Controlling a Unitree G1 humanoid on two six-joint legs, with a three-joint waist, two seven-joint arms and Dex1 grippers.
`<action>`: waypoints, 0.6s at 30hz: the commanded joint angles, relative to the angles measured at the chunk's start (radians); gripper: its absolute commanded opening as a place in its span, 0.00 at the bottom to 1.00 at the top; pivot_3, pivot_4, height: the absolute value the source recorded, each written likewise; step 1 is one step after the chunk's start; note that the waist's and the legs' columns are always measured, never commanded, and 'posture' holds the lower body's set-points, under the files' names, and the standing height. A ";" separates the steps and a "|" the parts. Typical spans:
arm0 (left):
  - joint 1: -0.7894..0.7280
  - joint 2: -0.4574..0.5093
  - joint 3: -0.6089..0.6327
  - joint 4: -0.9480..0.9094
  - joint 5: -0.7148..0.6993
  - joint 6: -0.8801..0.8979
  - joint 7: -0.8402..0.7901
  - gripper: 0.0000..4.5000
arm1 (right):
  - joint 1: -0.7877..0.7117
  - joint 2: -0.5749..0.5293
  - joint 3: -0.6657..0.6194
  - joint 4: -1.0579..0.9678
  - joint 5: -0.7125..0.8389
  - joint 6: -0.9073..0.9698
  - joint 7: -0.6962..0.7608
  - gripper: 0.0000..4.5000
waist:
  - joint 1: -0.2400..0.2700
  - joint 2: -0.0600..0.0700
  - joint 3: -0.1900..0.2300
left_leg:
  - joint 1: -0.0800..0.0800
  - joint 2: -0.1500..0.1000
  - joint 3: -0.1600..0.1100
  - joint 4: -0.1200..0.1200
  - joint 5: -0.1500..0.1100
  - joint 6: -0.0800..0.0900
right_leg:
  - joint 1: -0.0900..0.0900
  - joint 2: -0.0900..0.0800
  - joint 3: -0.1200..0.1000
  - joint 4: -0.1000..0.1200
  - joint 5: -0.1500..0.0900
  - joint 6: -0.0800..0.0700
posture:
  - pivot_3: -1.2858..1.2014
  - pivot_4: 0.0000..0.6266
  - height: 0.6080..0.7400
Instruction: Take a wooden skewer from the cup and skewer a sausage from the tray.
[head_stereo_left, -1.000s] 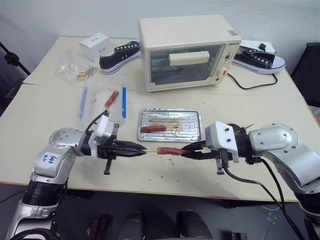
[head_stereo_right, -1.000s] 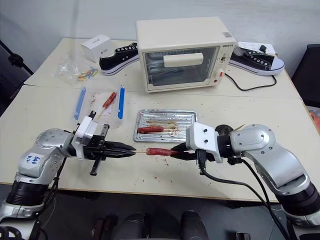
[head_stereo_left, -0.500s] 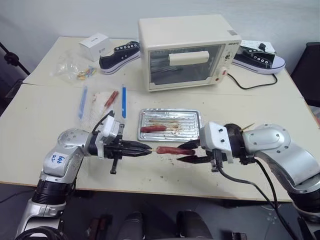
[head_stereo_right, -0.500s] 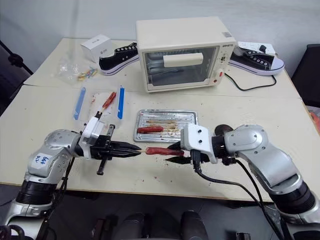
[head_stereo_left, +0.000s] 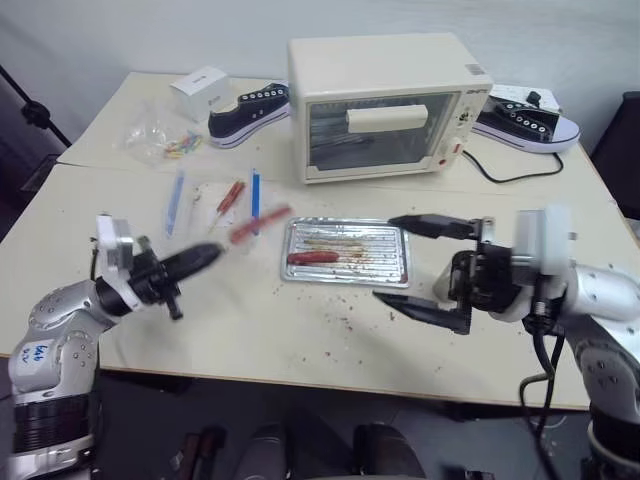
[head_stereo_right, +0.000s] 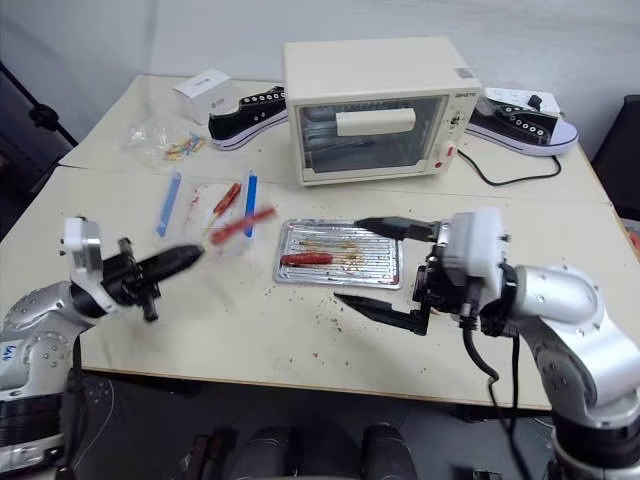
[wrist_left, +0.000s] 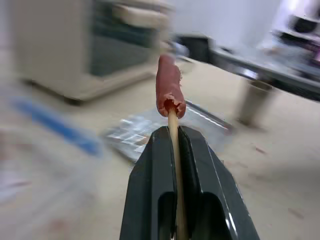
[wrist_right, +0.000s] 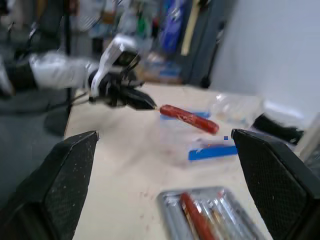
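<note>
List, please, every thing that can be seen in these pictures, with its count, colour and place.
toaster oven: 1, cream, far middle of the table
sneakers: 2, black and white, one at each side of the toaster oven
small box: 1, white, far left
clear bag: 1, with coloured bits inside, far left
plastic bag with blue edges: 1, clear, left of the tray
tray: 1, silvery, stained, table centre
sausage: 1, red-brown, in the tray
skewered sausages: 2, red-brown, one on the skewer in the left gripper, one on the plastic bag with blue edges
wooden skewers: 2, pale tan, one in the left gripper, one on the plastic bag with blue edges
cup: 1, grey metal, on the table
table: 1, beige
left gripper: black, shut on the skewer
right gripper: black, open wide, beside the tray
</note>
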 joint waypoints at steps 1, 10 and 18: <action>-0.078 -0.063 0.049 0.050 0.082 -0.098 0.240 0.00 | 0.049 0.073 -0.033 -0.071 0.083 -0.029 -0.106 0.99 | 0.004 -0.001 0.000 | 0.000 0.000 0.000 0.000 0.000 0.000 | 0.000 0.000 0.000 0.000 0.000 0.000 | 0.52 0.24 1.00; -0.259 -0.131 -0.030 0.245 0.232 -0.178 0.467 0.00 | 0.131 0.068 0.030 -0.090 -0.057 -0.155 -0.106 0.99 | 0.000 -0.003 -0.001 | 0.001 -0.001 0.002 -0.001 0.000 0.000 | -0.001 0.001 0.000 0.001 0.000 0.001 | 0.52 0.24 1.00; -0.305 -0.146 -0.063 0.266 0.191 -0.121 0.440 0.24 | 0.028 -0.004 0.108 -0.125 -0.088 -0.152 -0.106 1.00 | 0.001 -0.003 -0.001 | 0.001 0.000 0.005 -0.001 0.001 -0.001 | -0.002 0.001 0.000 0.002 0.000 0.001 | 0.52 0.24 1.00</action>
